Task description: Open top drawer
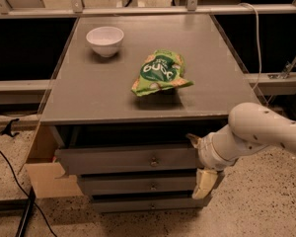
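Fingers apart here: one pale fingertip (192, 138) shows at the upper right corner of the top drawer (113, 159), the other hangs down past the front below. The gripper (198, 161) sits at 3 o'clock from the knob (154, 160), right by that drawer's end; the white arm (266, 130) runs off toward 3 o'clock. The top drawer stands slightly forward under the cabinet top (89, 98); on that, a white bowl (105, 40) at 11 o'clock and a green snack bag (160, 73) near centre.

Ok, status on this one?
Gripper at right end of top drawer. Drawer front partly out, ahead of the two below. White bowl and green bag up on tabletop, not blocking.
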Controlling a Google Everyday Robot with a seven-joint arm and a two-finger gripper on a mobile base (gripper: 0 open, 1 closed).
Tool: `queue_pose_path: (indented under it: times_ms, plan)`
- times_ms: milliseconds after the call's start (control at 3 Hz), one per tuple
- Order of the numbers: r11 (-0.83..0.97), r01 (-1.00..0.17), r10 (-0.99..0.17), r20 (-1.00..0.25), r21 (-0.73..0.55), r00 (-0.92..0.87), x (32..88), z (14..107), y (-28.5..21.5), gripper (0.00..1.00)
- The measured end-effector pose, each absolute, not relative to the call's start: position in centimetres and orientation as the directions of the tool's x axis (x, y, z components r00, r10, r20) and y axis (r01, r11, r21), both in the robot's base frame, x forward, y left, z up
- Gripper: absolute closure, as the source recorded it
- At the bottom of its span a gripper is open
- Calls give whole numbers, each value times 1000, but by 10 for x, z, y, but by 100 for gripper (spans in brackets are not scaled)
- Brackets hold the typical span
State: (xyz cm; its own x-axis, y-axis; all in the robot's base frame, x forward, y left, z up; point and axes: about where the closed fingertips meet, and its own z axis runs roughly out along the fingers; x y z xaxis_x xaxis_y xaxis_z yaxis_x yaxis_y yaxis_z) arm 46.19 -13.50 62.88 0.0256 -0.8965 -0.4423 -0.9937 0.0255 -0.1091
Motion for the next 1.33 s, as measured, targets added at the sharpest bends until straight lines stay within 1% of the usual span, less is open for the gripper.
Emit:
queue_pose_path:
  times_ms: [1333]
  plan:
    - [-6, -1000, -917, -399, 26, -5, 419, 645, -149, 0]
